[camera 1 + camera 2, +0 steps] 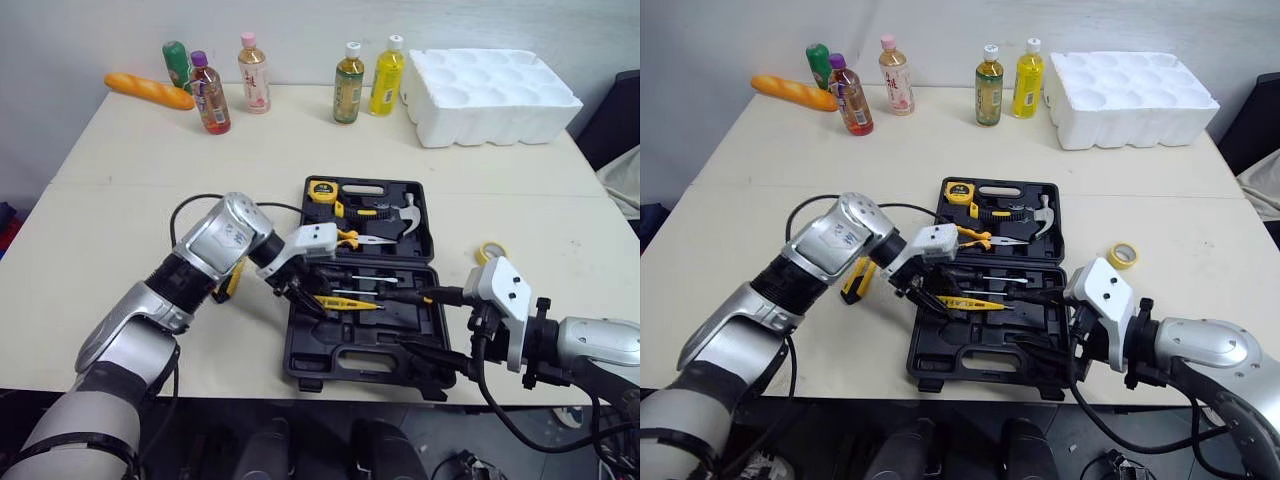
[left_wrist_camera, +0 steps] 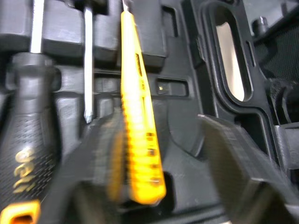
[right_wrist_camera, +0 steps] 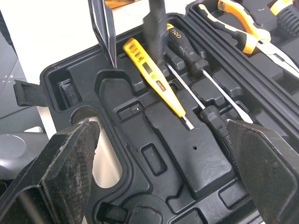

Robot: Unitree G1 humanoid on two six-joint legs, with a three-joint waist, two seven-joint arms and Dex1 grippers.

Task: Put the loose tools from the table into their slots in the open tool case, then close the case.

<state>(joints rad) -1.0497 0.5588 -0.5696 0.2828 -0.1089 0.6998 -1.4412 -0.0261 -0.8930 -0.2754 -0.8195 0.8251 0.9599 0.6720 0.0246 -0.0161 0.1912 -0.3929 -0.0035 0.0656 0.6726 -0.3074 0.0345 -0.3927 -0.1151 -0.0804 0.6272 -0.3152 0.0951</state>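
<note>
Left gripper (image 1: 306,297): fingers apart, straddling yellow tester (image 1: 350,302) in case (image 1: 340,365). Right gripper (image 1: 400,322): apart, alongside. Cream desk (image 1: 120,200), bottles (image 1: 349,85) beyond, pale wall (image 1: 300,20).

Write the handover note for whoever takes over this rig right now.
Left pincer: open, straddling the yellow tester pen lying in the near half of the case.
Right pincer: open, empty, at the case's near right edge.
Done: screwdrivers, hammer, pliers, tape measure sit in the case.
Left: yellow-and-black tool on the table left of the case; yellow tape roll on its right, if it belongs; then shut the lid.
</note>
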